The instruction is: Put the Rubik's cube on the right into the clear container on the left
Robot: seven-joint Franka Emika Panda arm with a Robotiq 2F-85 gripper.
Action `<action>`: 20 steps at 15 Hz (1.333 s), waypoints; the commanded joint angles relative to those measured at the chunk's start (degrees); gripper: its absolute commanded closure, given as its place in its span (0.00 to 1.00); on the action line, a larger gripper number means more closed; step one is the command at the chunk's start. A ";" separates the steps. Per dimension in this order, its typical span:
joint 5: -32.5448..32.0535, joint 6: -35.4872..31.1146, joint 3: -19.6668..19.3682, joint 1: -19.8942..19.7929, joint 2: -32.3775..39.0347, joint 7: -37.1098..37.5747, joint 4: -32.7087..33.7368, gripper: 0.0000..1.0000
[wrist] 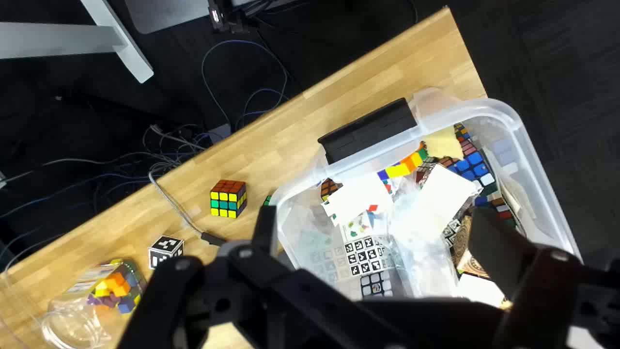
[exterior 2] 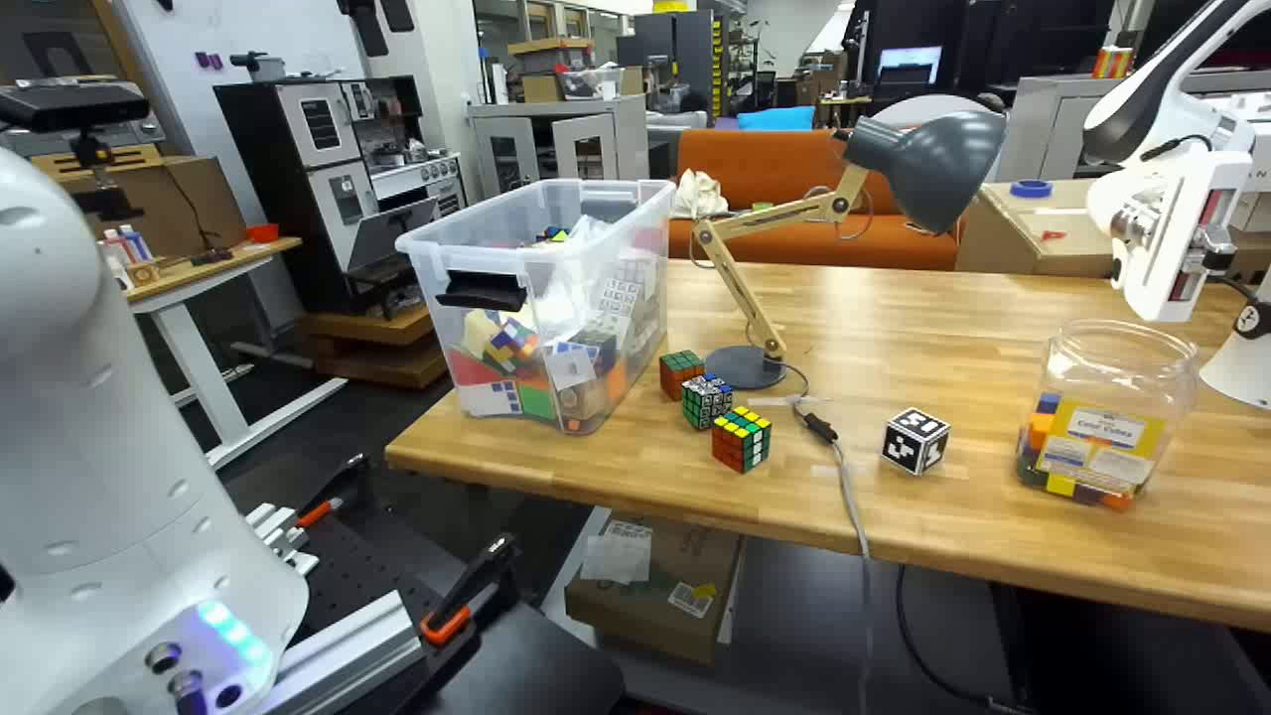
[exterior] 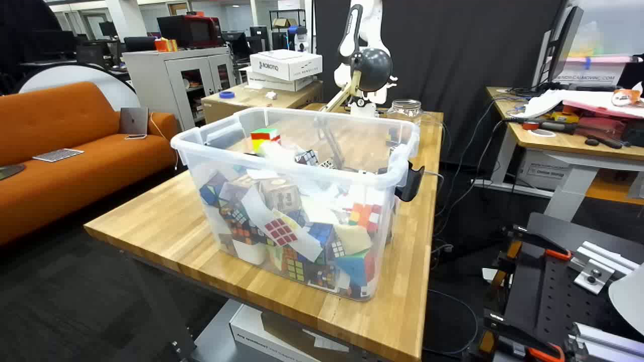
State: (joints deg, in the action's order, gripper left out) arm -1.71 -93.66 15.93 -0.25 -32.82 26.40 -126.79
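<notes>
Clear container (exterior 2: 477, 248) at left, three Rubik's cubes (exterior 2: 741, 439) on the wood table (exterior 2: 953, 328) at its right, gripper (wrist: 377, 223) spread.
Left to right in an exterior view: container is rectangular see-through plastic, whitish rolled rim, black latch handle (exterior 2: 482, 291), stuffed with assorted cubes (wrist: 469, 167) and paper scraps (wrist: 443, 189). Just right of it: Rubik's cubes in a diagonal row, gridded faces, middle one partly patterned black-and-white; can't tell if they touch or which one the task means. Behind them, desk lamp (exterior 2: 736, 283): jointed wooden arm, grey dome shade (exterior 2: 938, 174), flat disc base. Then grey cord (exterior 2: 850, 506) with black inline switch (exterior 2: 820, 428), black-and-white marker-patterned cube (exterior 2: 916, 441), round clear jar (exterior 2: 1102, 442) part-filled with coloured blocks (exterior 2: 1040, 432). Wrist view: fingers (wrist: 494, 247) wide apart, container showing between them.
</notes>
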 commanded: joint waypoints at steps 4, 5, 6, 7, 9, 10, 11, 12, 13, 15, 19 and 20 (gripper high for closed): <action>-0.59 -0.43 -0.67 0.33 0.65 2.04 0.14 0.00; -0.37 -0.51 -0.95 -0.05 1.06 2.92 0.22 0.00; -0.50 -0.82 -1.27 -0.63 1.45 4.28 0.17 0.00; -0.60 -1.04 -1.62 -1.16 1.83 5.66 0.13 0.00; -0.19 -0.82 -2.96 -2.60 2.92 9.24 0.20 0.00; -0.28 -0.78 -3.74 -3.48 3.34 11.33 0.03 0.00; -0.53 -1.01 -4.46 -4.25 3.69 13.34 -0.18 0.00; -1.00 -1.43 -5.18 -5.12 3.75 15.44 -0.59 0.00; -1.88 -1.95 -5.74 -5.92 3.65 17.53 -1.05 0.00; -3.40 -1.96 -6.98 -6.98 3.16 20.78 -1.98 0.00; -5.92 -0.93 -8.58 -7.78 1.63 25.91 -4.33 0.00; -5.23 -0.54 -9.19 -6.82 3.05 24.02 -3.04 0.00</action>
State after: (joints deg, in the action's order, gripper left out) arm -6.72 -94.39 7.26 -7.74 -29.90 50.26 -130.04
